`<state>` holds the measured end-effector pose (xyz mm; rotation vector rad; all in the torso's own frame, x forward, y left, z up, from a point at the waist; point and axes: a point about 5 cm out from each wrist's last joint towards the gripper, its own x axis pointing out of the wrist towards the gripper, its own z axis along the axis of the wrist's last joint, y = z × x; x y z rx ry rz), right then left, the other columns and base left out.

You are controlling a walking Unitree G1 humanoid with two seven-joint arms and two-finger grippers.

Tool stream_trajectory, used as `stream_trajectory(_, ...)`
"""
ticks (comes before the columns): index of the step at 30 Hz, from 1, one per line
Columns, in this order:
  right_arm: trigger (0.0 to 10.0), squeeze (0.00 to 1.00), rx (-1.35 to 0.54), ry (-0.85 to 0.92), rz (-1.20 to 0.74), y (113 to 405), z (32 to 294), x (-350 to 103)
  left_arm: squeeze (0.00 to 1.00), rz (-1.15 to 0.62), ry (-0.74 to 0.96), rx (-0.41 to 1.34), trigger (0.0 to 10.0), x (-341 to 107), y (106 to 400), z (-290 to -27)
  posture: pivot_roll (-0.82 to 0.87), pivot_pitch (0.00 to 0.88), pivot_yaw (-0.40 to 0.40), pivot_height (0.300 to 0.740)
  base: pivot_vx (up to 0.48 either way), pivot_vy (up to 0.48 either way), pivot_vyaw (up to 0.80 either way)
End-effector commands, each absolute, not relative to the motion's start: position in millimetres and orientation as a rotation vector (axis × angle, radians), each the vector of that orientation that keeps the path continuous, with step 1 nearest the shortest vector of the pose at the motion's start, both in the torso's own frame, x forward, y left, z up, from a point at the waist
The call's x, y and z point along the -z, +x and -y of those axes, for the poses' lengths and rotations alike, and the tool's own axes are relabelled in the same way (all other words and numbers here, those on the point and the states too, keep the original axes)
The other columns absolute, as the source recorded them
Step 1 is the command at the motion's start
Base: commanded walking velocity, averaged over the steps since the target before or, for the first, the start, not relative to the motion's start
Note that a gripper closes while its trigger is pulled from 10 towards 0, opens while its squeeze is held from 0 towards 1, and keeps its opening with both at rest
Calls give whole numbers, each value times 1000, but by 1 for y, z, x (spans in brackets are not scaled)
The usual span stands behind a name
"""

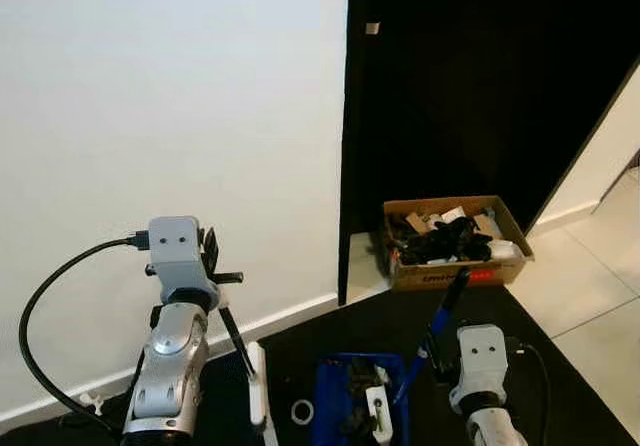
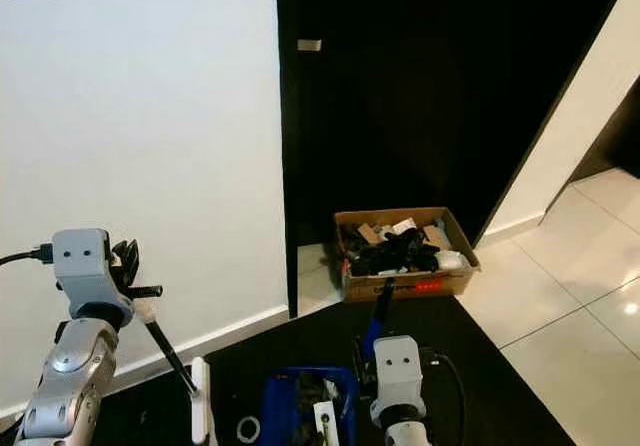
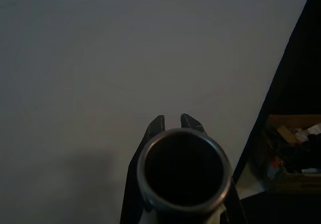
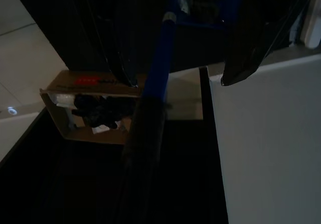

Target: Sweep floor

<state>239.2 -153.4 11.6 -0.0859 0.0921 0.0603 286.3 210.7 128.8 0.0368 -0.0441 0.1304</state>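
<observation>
Currently the left gripper (image 1: 212, 251) is raised at the near left and closed around a thin black broom handle (image 1: 232, 332), which slants down to a white fitting (image 1: 257, 382) near the floor; the left wrist view looks past the handle's open tube end (image 3: 183, 170), with both fingertips (image 3: 156, 124) projecting close together beyond it. The right gripper (image 4: 180, 81) is at the near right, its fingers set on either side of the blue dustpan handle (image 1: 437, 331) with a clear gap, so a firm hold cannot be confirmed. That handle rises from the blue dustpan (image 1: 358, 402), which holds dark debris and stands just right of the broom. A white ring (image 1: 302, 412) lies on the dark floor (image 1: 560, 386) between them. Holding both tools presumably allows sweeping and collecting together. A cardboard box (image 1: 455, 243) of dark items sits far right, against the black wall (image 1: 480, 86).
</observation>
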Motion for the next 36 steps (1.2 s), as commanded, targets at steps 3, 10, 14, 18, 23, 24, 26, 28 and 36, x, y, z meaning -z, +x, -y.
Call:
stream_trajectory(3, 10000, 0, -117, -60, -154, 237, 144, -3, 0, 90, 125, -110, 10000, -134, 281, -205, 21, 36, 40, 740, 0, 0, 0)
stream_trajectory(10, 10000, 0, -179, -33, -217, 231, 140, 7, 0, 75, 105, -126, 10000, -129, 278, -204, 23, 1, 28, 740, 0, 0, 0)
stream_trajectory(14, 10000, 0, -178, -24, -242, 229, 142, 12, 0, 63, 94, -133, 10000, -125, 276, -202, 17, 0, 30, 740, 0, 0, 0)
stream_trajectory(18, 10000, 0, -175, -21, -259, 228, 144, 14, 0, 54, 96, -131, 10000, -123, 275, -201, 14, 0, 31, 740, 0, 0, 0)
stream_trajectory(23, 10000, 0, -168, -26, -277, 227, 148, 18, 0, 42, 90, -131, 10000, -120, 276, -198, 5, 0, 34, 740, 0, 0, 0)
stream_trajectory(24, 10000, 0, -168, -26, -277, 227, 148, 18, 0, 42, 90, -131, 10000, -120, 276, -198, 5, 0, 34, 740, 0, 0, 0)
stream_trajectory(26, 10000, 0, -155, -24, -269, 228, 149, 17, 0, 38, 88, -141, 10000, -117, 277, -198, -2, 0, 34, 740, 0, 0, 0)
stream_trajectory(28, 10000, 0, -130, -28, -259, 229, 153, 17, 0, 31, 78, -162, 10000, -113, 276, -198, -3, 0, 31, 740, 0, 0, 0)
stream_trajectory(36, 10000, 0, -66, -49, -221, 242, 168, 8, 0, 12, 83, -181, 10000, -98, 271, -191, 1, 0, 9, 740, 0, 0, 0)
